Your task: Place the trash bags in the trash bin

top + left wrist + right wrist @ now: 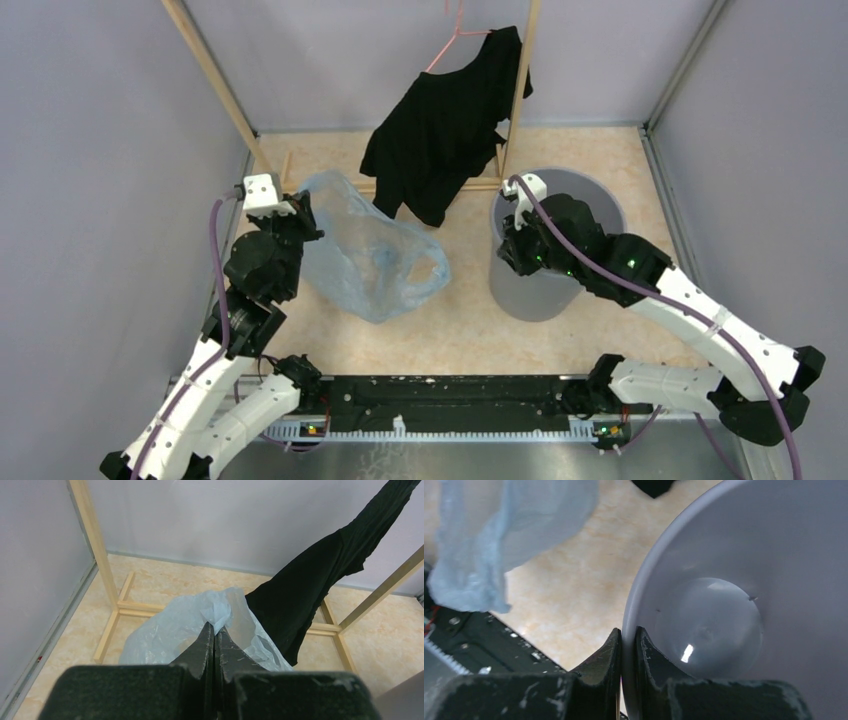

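Left end effector (215, 628) is pinched tight on a bunched fold at the top of the trash bag (375, 262), so the film hangs open-sided beside the black shirt (445, 120). I can't tell if its lower edge touches the counter (470, 335). Right end effector (628, 631) is nipped narrow on the trash bin (704, 555) rim, one finger inside and one outside, to steady it, I reckon. Bag and bin sit well apart, and the bin is bare inside.

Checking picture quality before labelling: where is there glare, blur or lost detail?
Right wrist: a white glint on the floor of the bin, and the bag out of focus. Left wrist: the left gripper blurs near the lens, the bag crisp. Top external: even light, the shirt flat black.
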`<state>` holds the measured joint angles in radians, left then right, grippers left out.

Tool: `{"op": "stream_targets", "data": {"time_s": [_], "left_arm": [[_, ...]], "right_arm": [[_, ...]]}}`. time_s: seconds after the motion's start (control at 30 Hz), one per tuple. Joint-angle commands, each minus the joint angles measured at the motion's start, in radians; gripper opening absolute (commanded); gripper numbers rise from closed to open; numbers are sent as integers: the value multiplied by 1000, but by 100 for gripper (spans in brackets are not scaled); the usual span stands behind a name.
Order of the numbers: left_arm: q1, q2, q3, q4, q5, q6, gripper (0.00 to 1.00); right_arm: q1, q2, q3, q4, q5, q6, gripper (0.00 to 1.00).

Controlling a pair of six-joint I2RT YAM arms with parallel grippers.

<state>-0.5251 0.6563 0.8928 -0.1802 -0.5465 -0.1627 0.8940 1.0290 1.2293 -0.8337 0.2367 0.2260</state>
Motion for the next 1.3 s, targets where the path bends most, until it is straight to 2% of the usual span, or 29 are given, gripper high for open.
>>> {"op": "stream_targets", "data": {"time_s": [0.0, 0.1, 0.23, 0.33, 0.53, 0.63, 0.8, 0.93, 1.0, 1.1, 1.27], "left_arm": [[5, -11, -8, 41, -6, -8, 0], [5, -11, -7, 42, -6, -8, 0], [5, -14, -8, 42, -6, -6, 0], [5, -16, -8, 41, -7, -6, 0], [6, -40, -7, 33, -24, -15, 0], [5, -68, -16, 38, -45, -23, 0], [5, -111, -30, 49, -68, -32, 0], [5, -124, -38, 55, -76, -32, 0], [5, -124, -36, 53, -80, -32, 0], [5, -125, -37, 50, -85, -33, 0], [5, -141, -37, 45, -101, -50, 0]], "right_arm": [[26, 11, 21, 148, -232, 6, 2], [82, 37, 21, 175, -230, 7, 5], [139, 80, 63, 167, -185, 2, 19], [141, 92, 88, 138, -138, -1, 36], [152, 66, 151, 121, -116, 15, 76], [170, 54, 171, 153, -171, 30, 85], [196, 52, 148, 275, -393, 57, 93], [220, 114, 83, 368, -472, 132, 93], [234, 151, 62, 375, -452, 193, 93], [271, 185, 75, 288, -356, 207, 93], [320, 180, 64, 204, -249, 260, 93]]}}
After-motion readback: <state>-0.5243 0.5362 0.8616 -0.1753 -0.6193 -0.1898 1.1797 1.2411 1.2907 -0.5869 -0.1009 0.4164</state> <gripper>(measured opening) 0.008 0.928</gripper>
